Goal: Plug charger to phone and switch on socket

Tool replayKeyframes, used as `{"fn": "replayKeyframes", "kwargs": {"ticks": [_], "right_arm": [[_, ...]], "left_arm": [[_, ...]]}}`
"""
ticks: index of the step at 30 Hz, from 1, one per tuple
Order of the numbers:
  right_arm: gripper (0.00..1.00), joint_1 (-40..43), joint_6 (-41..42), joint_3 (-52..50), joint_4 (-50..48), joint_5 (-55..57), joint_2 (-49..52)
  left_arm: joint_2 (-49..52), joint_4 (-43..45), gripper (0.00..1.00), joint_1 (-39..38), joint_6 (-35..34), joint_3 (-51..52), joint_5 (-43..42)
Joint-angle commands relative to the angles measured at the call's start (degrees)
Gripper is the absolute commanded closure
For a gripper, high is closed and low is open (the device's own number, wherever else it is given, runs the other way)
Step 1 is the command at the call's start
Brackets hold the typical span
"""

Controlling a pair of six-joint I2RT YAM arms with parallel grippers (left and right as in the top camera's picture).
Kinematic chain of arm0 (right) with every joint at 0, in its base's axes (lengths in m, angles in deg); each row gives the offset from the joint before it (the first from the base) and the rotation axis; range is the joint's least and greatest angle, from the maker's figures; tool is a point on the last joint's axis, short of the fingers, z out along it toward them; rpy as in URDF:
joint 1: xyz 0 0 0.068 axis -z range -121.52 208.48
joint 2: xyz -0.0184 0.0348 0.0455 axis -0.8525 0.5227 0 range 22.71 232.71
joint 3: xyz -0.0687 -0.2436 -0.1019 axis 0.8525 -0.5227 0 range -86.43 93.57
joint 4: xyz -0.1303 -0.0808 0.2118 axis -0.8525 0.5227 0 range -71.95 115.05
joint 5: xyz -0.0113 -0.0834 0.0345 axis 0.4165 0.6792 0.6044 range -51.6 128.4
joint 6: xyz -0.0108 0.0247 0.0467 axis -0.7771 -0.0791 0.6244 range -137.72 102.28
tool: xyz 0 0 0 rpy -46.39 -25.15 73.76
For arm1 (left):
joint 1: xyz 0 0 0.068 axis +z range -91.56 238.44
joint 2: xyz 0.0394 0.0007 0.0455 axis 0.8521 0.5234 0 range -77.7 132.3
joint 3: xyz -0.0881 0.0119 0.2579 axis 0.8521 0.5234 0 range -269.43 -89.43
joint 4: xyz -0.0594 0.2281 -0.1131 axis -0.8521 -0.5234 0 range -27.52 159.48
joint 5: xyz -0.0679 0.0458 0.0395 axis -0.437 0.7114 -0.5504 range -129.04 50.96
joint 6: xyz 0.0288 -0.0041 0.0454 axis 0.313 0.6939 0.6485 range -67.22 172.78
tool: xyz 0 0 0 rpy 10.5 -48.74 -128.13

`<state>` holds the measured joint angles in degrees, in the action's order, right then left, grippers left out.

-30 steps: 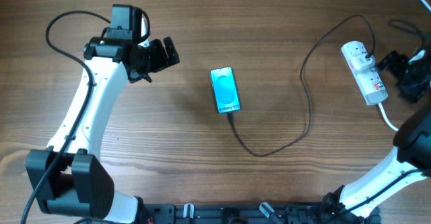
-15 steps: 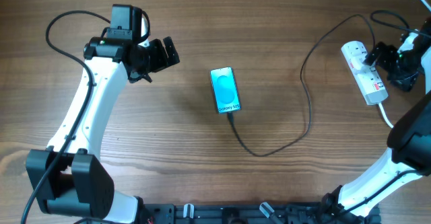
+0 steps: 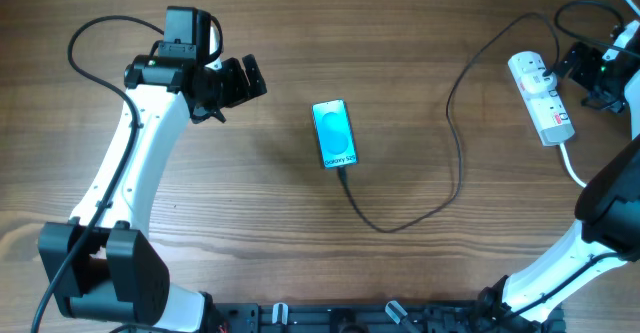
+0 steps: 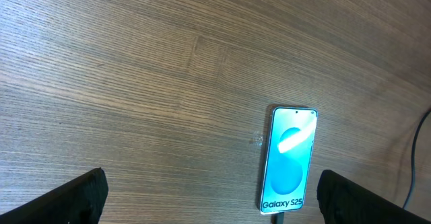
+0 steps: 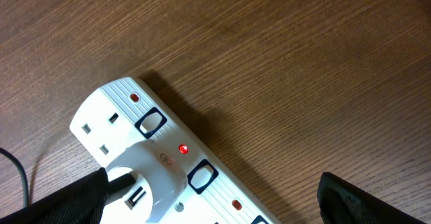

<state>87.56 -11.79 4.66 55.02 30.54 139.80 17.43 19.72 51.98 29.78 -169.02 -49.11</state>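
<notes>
The phone with a teal-blue screen lies mid-table; it also shows in the left wrist view. The black charger cable runs from the phone's bottom edge, where its connector sits, in a loop to a white plug on the socket. The socket is the white power strip at the far right; in the right wrist view one red light glows beside a switch. My left gripper is open and empty, left of the phone. My right gripper is open, just right of the socket's top end.
The socket's thick white cord runs off toward the right edge under my right arm. Black robot cables loop at the top right and top left.
My right gripper has moved up and away from the socket's middle toward its top end. The socket and the cable's end by it shifted slightly. The left arm and phone have not moved.
</notes>
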Motion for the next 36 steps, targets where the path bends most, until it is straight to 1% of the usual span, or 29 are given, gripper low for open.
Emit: {"fn": "replayKeyframes", "kwargs": {"ticks": [1,16,21,25,28,30,34,36], "right_arm": [[0.00,0.07,0.13,0.17,-0.28,0.35,-1.07],[0.00,0.07,0.15,0.17,-0.28,0.35,-1.07],[0.00,0.07,0.15,0.17,-0.28,0.35,-1.07],[0.00,0.07,0.17,0.17,-0.28,0.35,-1.07],[0.00,0.07,0.20,0.17,-0.28,0.35,-1.07],[0.00,0.07,0.17,0.17,-0.31,0.35,-1.07],[0.00,0.07,0.17,0.17,-0.28,0.37,-1.07],[0.00,0.07,0.20,0.17,-0.28,0.35,-1.07]], "left_arm": [[-0.31,0.00,0.00,0.20,0.11,0.26,0.76],[-0.17,-0.02,0.00,0.20,0.13,0.26,0.76],[-4.79,0.02,0.00,0.20,0.33,0.26,1.01],[-7.89,0.87,0.00,0.20,0.33,0.31,2.95],[-7.91,6.49,0.00,-0.26,0.31,3.30,2.97],[-7.91,12.07,0.00,-1.11,0.31,7.19,2.95],[-7.91,28.15,0.00,-4.35,0.31,18.69,2.95],[-7.91,34.23,0.00,-5.55,0.31,23.78,2.97]]}}
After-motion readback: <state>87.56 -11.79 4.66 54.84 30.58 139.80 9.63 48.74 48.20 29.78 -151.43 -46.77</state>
